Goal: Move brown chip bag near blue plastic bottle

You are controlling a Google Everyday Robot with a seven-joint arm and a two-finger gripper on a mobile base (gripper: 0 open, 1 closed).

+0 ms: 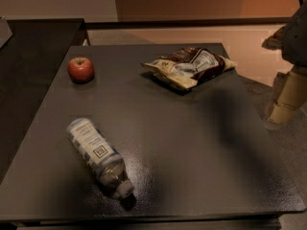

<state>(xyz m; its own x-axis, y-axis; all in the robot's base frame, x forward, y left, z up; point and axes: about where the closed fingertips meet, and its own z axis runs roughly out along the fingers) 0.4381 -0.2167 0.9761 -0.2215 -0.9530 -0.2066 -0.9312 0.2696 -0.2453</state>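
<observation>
The brown chip bag (189, 67) lies flat at the far right of the dark table (192, 147), crinkled, dark brown and cream with white print. The blue plastic bottle (98, 155) lies on its side at the near left, with its grey-white cap pointing toward the front edge. Its pale label carries a small dark square logo. My gripper (284, 102) hangs off the table's right edge, to the right of the bag and a little nearer than it, touching nothing. The bag and the bottle lie well apart.
A red apple (80, 69) stands at the far left of the table. A second dark surface (33, 56) adjoins the table on the left. A tan wall and ledge (192, 23) run behind the table.
</observation>
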